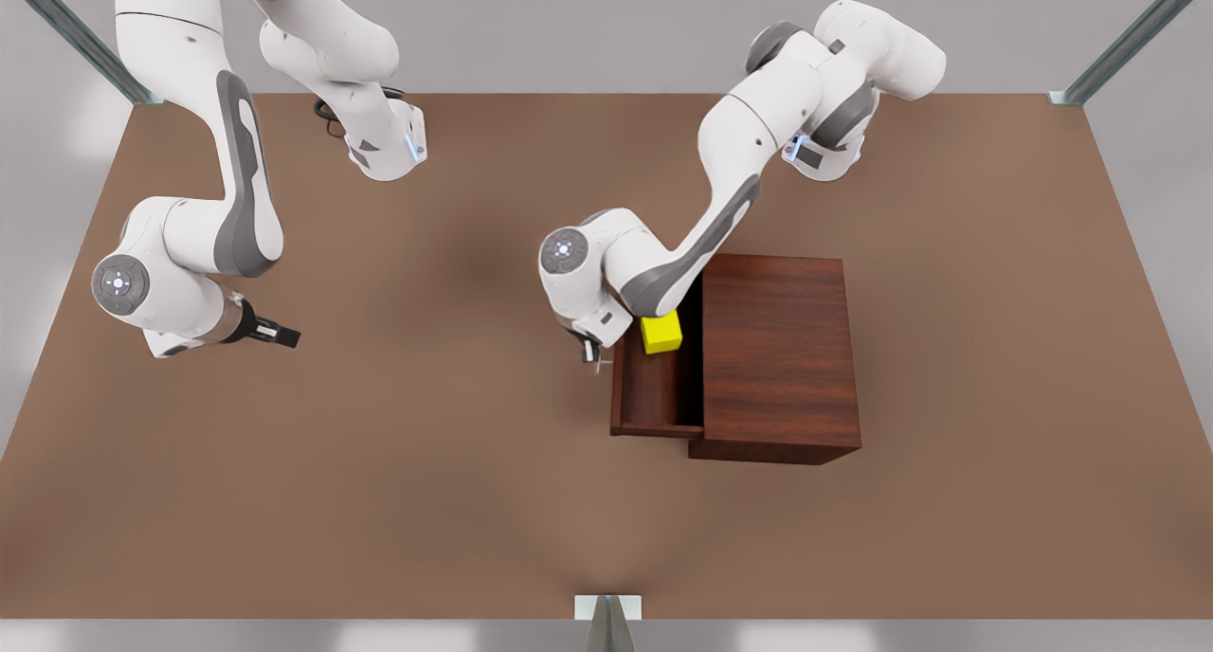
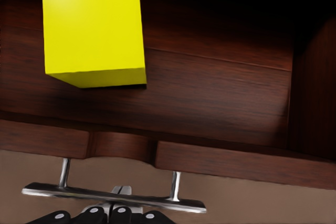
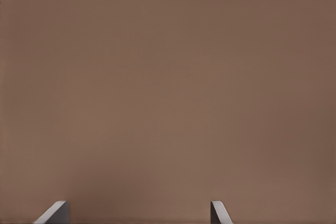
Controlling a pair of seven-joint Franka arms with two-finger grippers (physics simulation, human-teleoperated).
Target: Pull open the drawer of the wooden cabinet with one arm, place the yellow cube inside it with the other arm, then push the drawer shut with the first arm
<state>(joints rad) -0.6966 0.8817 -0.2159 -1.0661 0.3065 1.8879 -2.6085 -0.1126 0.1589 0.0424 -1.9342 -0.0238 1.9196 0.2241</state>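
Drawer (image 1: 659,387) stands pulled out of the wooden cabinet (image 1: 777,353) toward 9 o'clock in the front view. Yellow cube (image 1: 661,333) already rests on the drawer floor, near the middle, behind the handle.

Left pincer (image 1: 592,351) sits at the handle (image 2: 113,195) on the drawer's front face. In the left wrist view its fingers lie close together right at the silver bar; whether they clamp the bar I cannot tell.

Right pincer (image 1: 280,334) hangs well off at 9 o'clock over bare desk (image 1: 426,462), waiting. Its fingertips (image 3: 52,213) are spread wide, nothing between them.

Step in hand, as I judge it: push the drawer shut with the left arm. To do it well:
- drive straight toward 3 o'clock, along the drawer's travel, so it does not skew and bind;
- press near the middle of the front;
- go slowly, so the cube does not slide or tip;
- finish with the front flush to the cabinet.
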